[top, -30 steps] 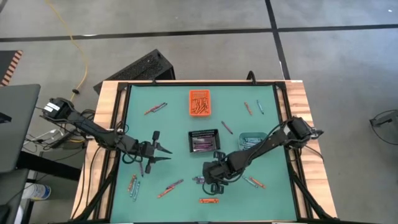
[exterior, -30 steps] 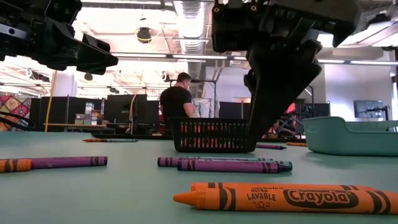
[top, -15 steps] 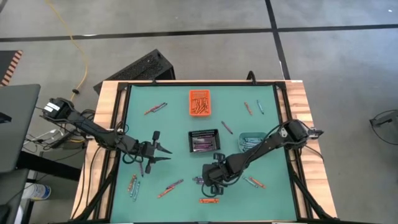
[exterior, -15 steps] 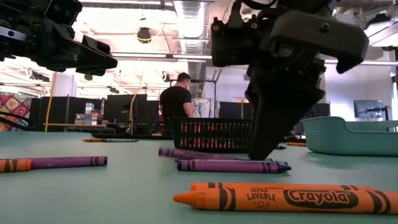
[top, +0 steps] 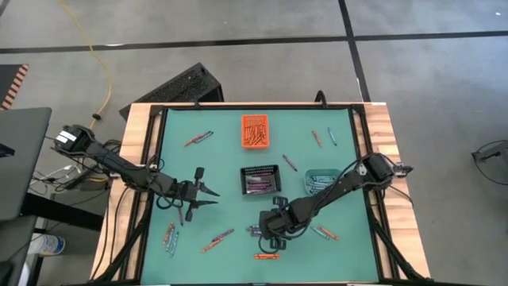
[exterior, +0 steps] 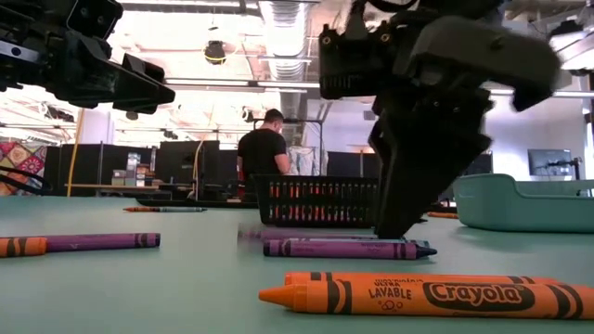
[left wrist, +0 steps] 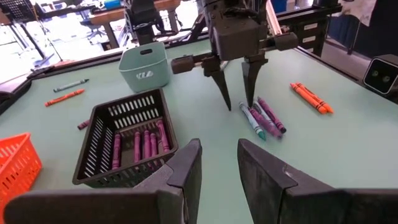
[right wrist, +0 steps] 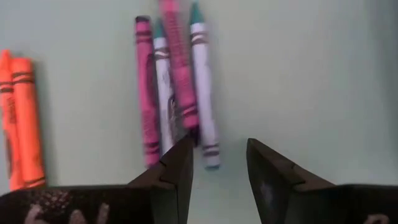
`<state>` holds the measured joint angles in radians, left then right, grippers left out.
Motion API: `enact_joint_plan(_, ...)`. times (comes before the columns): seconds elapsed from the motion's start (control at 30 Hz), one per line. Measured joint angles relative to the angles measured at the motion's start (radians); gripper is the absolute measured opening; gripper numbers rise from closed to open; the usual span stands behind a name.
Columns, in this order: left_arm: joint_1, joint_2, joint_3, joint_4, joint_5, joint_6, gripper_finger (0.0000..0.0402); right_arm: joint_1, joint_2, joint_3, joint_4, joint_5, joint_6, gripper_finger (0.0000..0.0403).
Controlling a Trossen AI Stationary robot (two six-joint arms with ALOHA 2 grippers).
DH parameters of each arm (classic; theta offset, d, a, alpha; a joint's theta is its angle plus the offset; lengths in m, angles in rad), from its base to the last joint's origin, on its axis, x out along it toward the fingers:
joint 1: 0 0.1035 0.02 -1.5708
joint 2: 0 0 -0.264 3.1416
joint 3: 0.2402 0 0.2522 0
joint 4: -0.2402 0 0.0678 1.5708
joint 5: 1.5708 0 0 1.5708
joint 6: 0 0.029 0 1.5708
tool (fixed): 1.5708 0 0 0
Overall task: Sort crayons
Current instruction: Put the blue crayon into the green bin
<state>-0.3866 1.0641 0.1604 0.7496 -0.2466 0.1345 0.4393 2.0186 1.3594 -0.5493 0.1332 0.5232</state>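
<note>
Several crayons lie scattered flat on the green mat. A small cluster of purple and teal crayons point(right wrist: 177, 93) point(left wrist: 261, 117) lies near the table's front middle point(top: 254, 230). My right gripper point(left wrist: 239, 107) point(right wrist: 219, 143) stands over the cluster's end, pointing steeply down, open. Two orange crayons point(right wrist: 18, 118) lie beside the cluster. My left gripper point(top: 216, 199) hovers open and nearly level over the mat's left half, holding nothing. My right gripper touches the crayon cluster with one fingertip point(right wrist: 183, 149) at the ends of the middle crayons point(right wrist: 186, 127), coming from above and pointing steeply down. A teal crayon's end point(right wrist: 210, 149) lies in the gap between the open fingers. All the crayons stay flat on the mat.
A black mesh bin point(left wrist: 99, 149) with purple crayons stands mid-table, an orange bin point(top: 255, 131) behind it and a teal bin point(left wrist: 146, 65) to its right. An orange crayon point(exterior: 418, 295) lies by the front edge. A person stands in the room beyond.
My right gripper has sunk a little onto the end of the cluster, still open. A purple crayon at the back of the cluster has slid and turned slightly on the mat; the front purple one has stayed put.
</note>
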Motion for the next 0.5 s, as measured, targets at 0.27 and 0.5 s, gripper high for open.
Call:
enact_joint_plan(0.27, 0.0, 0.0, 0.0, 0.0, 0.0, -0.004, 0.0094, 0.014, 0.0, 0.0, -0.049, 0.002, -0.021, 0.0145)
enact_joint_plan(0.5, 0.0, 0.0, 0.0, 0.0, 0.001, -0.012, 0.0094, 0.003, 0.0, 0.0, -0.034, 0.008, -0.074, 0.0145)
